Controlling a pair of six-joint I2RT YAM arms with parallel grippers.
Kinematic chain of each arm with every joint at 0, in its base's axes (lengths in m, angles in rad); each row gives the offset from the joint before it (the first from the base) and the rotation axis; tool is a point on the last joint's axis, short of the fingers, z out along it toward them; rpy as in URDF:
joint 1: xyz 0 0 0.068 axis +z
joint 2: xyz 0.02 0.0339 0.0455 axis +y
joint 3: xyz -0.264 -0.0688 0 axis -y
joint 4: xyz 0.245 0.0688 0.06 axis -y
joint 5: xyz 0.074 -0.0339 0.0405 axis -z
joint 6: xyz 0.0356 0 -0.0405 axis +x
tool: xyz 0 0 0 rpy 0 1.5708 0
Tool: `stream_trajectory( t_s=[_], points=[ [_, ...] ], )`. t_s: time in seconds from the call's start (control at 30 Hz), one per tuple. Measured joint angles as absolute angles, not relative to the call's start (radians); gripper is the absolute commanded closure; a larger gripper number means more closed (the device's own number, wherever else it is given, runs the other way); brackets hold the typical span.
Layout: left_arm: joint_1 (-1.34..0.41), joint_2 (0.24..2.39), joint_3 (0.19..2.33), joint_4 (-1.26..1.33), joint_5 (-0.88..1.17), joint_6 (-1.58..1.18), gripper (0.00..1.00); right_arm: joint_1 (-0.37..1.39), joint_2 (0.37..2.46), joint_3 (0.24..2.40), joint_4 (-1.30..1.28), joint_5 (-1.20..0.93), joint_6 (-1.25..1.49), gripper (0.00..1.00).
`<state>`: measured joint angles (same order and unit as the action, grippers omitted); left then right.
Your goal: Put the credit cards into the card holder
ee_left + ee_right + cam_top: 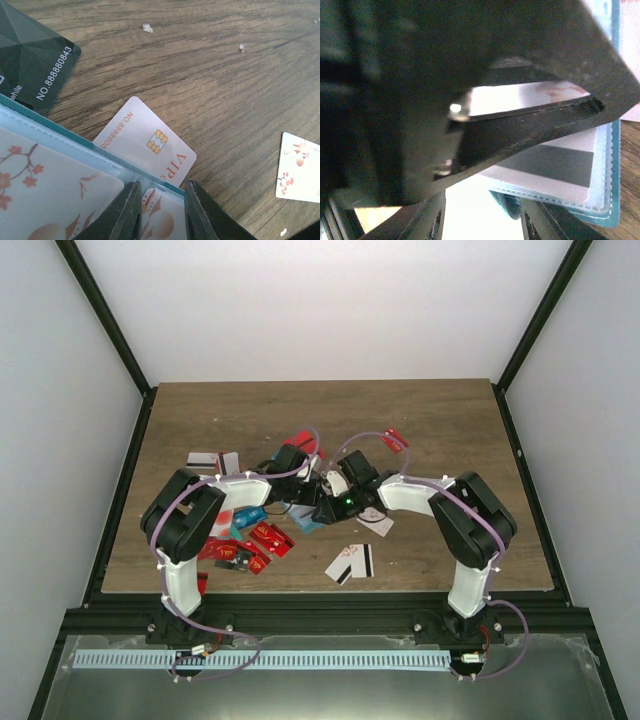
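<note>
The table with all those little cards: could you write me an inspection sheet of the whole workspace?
Surface: wooden table, a few pale specks.
Job's things: credit cards scattered around the middle; card holder lies open, a blossom-print card in a pocket.
Clutter: nothing seen.
Grippers: left gripper gripping the holder's edge; right gripper close to the holder, open or shut unclear.
Cables: lilac cables run along both arms.
Surroundings: white walls, black frame.

Teal card holder open; credit cards scattered.
</note>
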<state>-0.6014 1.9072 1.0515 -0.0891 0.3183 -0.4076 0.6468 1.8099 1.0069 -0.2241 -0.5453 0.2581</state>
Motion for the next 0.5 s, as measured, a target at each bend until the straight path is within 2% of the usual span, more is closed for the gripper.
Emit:
stream_trajectory(
  t_s=[0.5],
  points=[
    [-0.599, 1.908, 1.051, -0.089, 0.323, -0.406, 0.74, 0.632, 1.87, 0.998, -0.142, -0.659, 0.266, 0.57]
  ],
)
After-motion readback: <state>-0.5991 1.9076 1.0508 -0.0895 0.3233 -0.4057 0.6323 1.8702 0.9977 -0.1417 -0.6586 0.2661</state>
